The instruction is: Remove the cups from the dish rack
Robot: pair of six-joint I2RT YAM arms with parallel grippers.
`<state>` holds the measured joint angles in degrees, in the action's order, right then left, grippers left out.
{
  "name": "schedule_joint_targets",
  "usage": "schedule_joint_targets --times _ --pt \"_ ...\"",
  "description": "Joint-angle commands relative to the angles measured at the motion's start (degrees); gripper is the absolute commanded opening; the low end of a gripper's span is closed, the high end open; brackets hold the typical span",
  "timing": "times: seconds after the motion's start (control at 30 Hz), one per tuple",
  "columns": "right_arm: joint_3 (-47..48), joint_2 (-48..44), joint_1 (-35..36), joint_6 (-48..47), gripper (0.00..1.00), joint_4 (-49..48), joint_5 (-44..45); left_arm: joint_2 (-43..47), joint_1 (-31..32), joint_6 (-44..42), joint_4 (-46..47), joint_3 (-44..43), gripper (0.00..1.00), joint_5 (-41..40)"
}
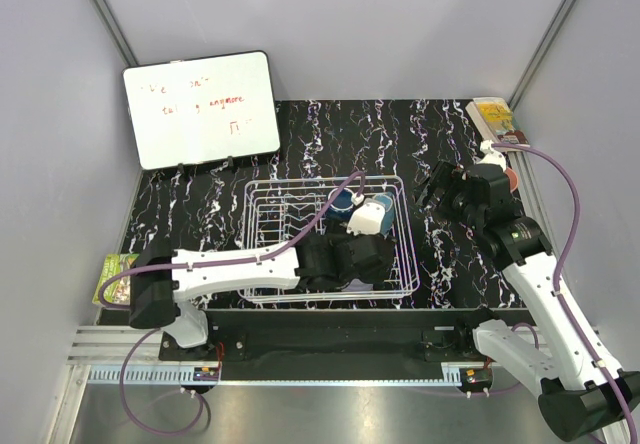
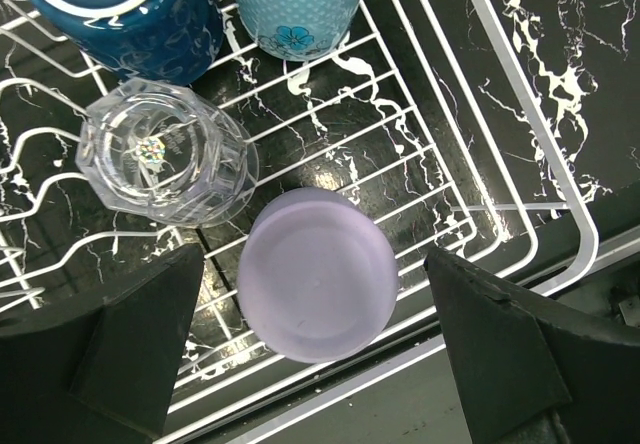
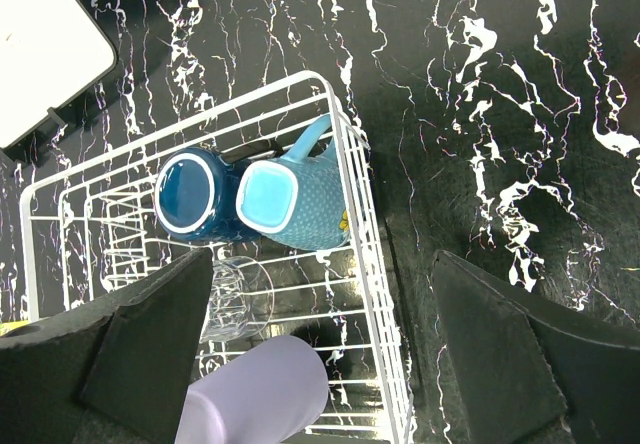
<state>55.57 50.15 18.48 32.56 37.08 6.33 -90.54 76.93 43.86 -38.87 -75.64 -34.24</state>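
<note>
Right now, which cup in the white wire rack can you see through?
The clear faceted glass tumbler; the dark blue cup, teal dotted cup and lavender cup aren't see-through.

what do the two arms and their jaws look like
The left arm and right arm match: white shells on the links, black joints and black wrist units. A purple cable loops along each. In the wrist views the jaws are black, matte, wedge-shaped blocks.
</note>
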Motion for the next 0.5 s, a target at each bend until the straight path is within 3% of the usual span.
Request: schedule_joint_targets --times 0.0,0.13,0.23,0.27,0.37,0.47 --pt "-0.1 -0.9 0.6 -0.9 0.98 -2.3 -1.0 -1.3 0.2 0.1 3.3 0.1 0.99 1.5" --pt "-0.5 -1.2 0.6 -0.7 0.98 -2.1 -0.7 -1.0 0.2 0.6 4.0 1.1 0.91 2.7" --pt "-0.7 -1.2 0.6 -0.6 0.98 -2.1 -0.6 -0.5 0.2 0.8 4.2 1.9 0.71 3.3" --pt "-0.8 -1.2 0.6 -0.4 0.98 -2.1 -0.8 -0.4 0.3 1.1 4.2 2.2 0.58 3.4" --pt "-0.8 -1.1 0.6 -0.1 0.98 -2.1 -1.1 0.3 0.3 1.4 4.3 2.8 0.45 3.2" --pt "-0.8 -1.2 0.6 0.1 0.98 -2.1 -1.0 0.6 0.3 1.3 4.2 3.0 0.24 3.0"
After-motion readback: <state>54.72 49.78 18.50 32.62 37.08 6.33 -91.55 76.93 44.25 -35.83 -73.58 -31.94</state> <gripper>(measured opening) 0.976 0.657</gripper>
